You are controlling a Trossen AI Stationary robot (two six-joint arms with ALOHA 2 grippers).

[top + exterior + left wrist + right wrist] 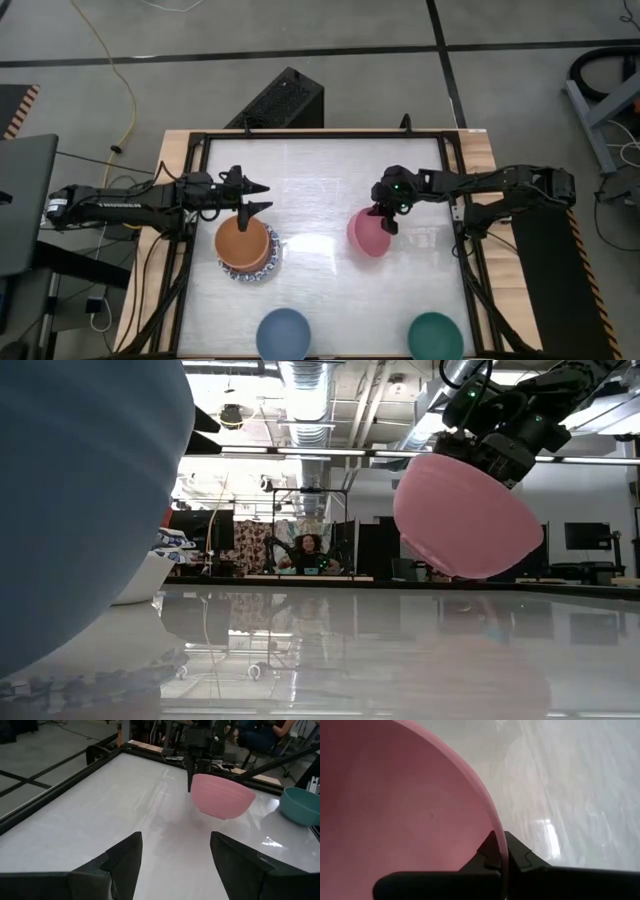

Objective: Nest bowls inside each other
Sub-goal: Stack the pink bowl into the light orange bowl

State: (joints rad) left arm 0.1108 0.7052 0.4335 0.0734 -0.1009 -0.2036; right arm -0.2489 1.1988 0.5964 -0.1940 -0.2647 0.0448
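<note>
Now right gripper (387, 222) pinches pink bowl (366, 235) rim, bowl aloft, tilted; left gripper (262, 197) part open, empty, over orange-topped stack (246, 249)

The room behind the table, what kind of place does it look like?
Probably a robotics lab or workshop. The low view shows bare ceiling ducts, a person seated among equipment frames, and monitors. On the table, the right gripper holds a pink bowl.
</note>
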